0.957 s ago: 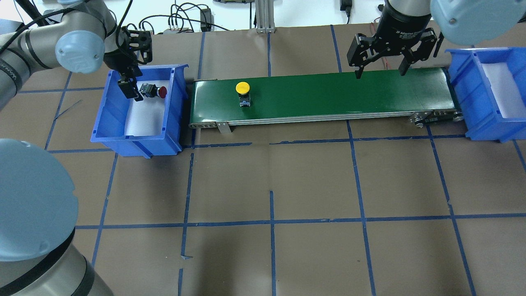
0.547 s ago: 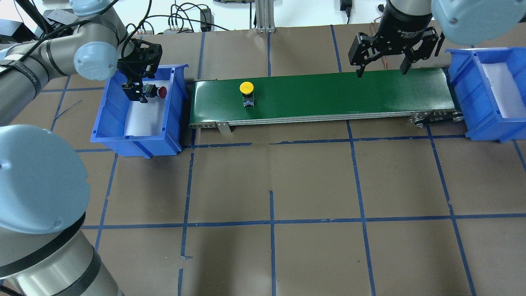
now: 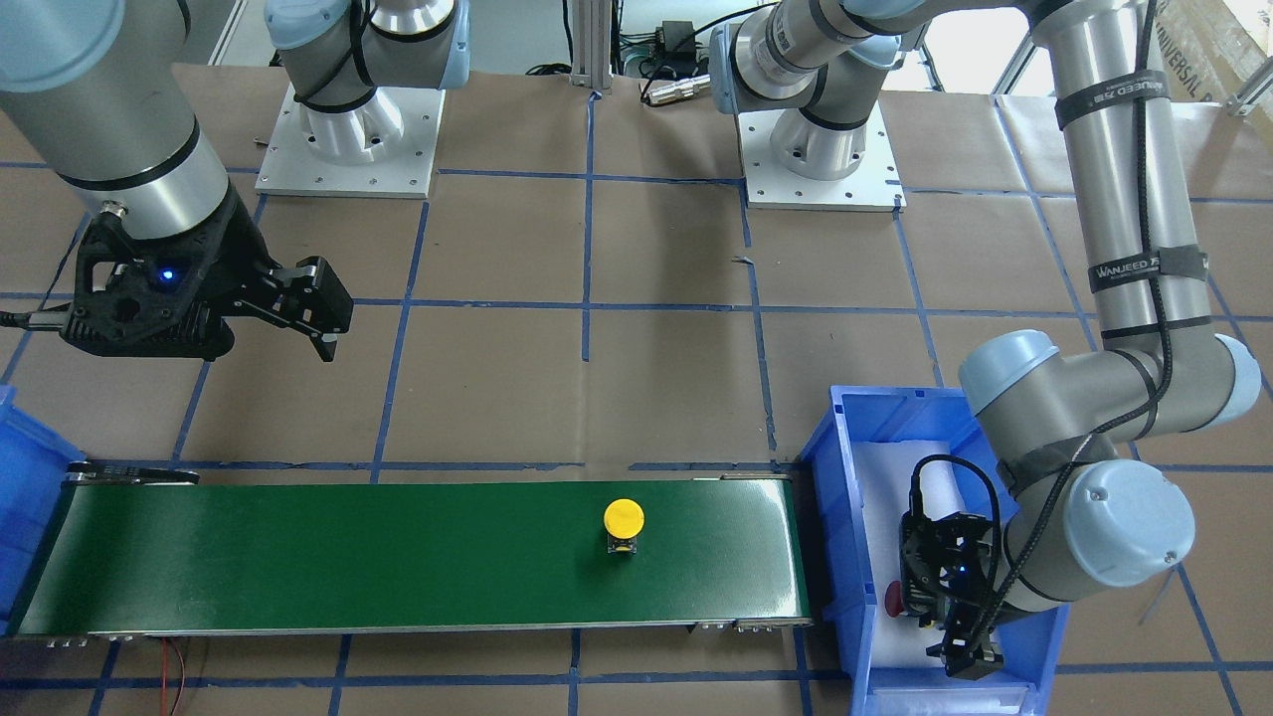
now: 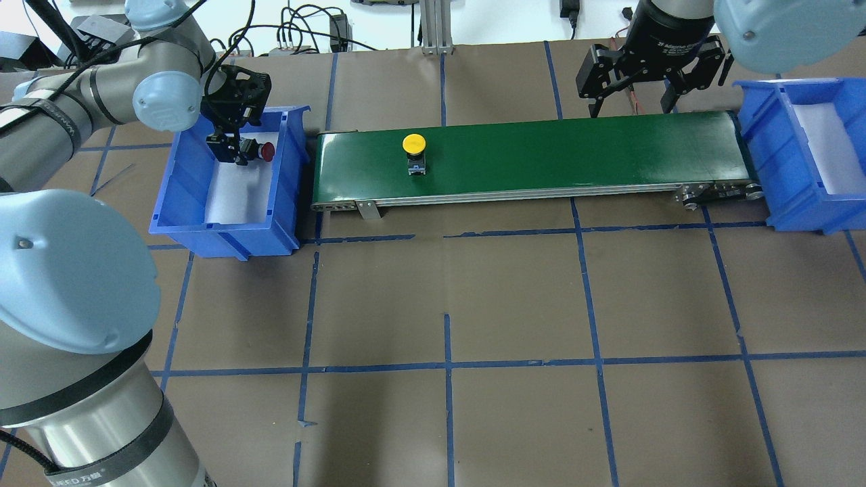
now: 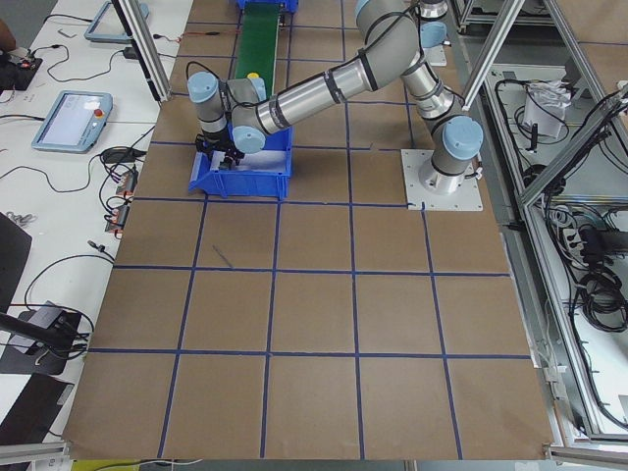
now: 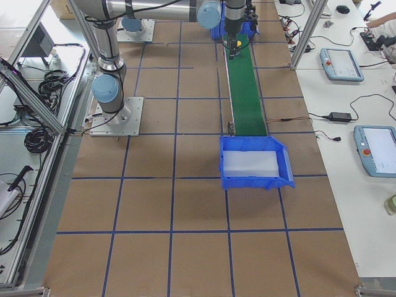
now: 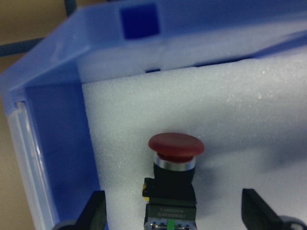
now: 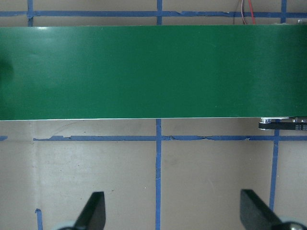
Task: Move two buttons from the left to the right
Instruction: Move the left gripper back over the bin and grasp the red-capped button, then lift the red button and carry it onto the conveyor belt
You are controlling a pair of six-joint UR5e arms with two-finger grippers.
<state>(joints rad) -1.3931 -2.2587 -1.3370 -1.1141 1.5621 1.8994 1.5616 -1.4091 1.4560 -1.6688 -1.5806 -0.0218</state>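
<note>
The yellow button (image 4: pixel 414 145) stands upright on the left part of the green conveyor belt (image 4: pixel 541 152), and also shows in the front-facing view (image 3: pixel 624 519). The red button (image 7: pixel 175 152) lies on its side on white foam in the left blue bin (image 4: pixel 183 203); the overhead view shows it too (image 4: pixel 265 151). My left gripper (image 7: pixel 177 213) is open, lowered into that bin, with one finger on each side of the red button's body. My right gripper (image 4: pixel 632 101) is open and empty, above the belt's near edge, right of its middle.
The right blue bin (image 4: pixel 764 155), foam-lined with no buttons in it, stands at the belt's right end. Brown paper with blue tape lines covers the table (image 4: pixel 446 304). Cables and an aluminium post (image 4: pixel 433 27) lie beyond the belt.
The yellow button has travelled a little to the right along the belt. My left gripper has shifted over the red button. My right gripper has drawn back slightly towards the belt's far edge.
</note>
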